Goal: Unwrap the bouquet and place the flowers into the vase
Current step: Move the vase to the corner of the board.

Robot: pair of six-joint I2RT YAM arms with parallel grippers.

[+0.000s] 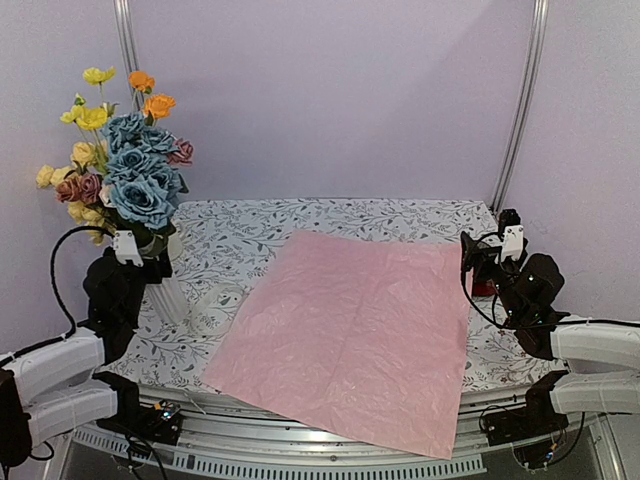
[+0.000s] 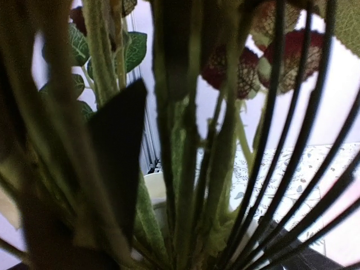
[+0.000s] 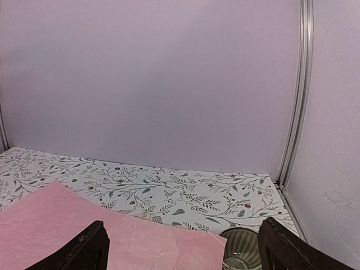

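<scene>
The flowers (image 1: 130, 170), blue, yellow, orange and pink blooms, stand upright with their stems in the white ridged vase (image 1: 168, 292) at the table's left edge. My left gripper (image 1: 143, 246) is at the stems just above the vase's neck. In the left wrist view green stems (image 2: 185, 169) fill the space between its wide-set fingers, so my left gripper (image 2: 180, 250) is open around them. The pink wrapping paper (image 1: 350, 325) lies spread flat across the middle. My right gripper (image 1: 488, 255) hovers open and empty at the paper's far right corner (image 3: 169, 247).
A ribbed glass cup (image 3: 242, 250) stands just beyond the paper's corner, near my right gripper (image 3: 185, 253). A pale round object (image 1: 215, 303) lies on the floral tablecloth (image 1: 300, 220) between vase and paper. Metal frame posts (image 1: 520, 100) rise at the back.
</scene>
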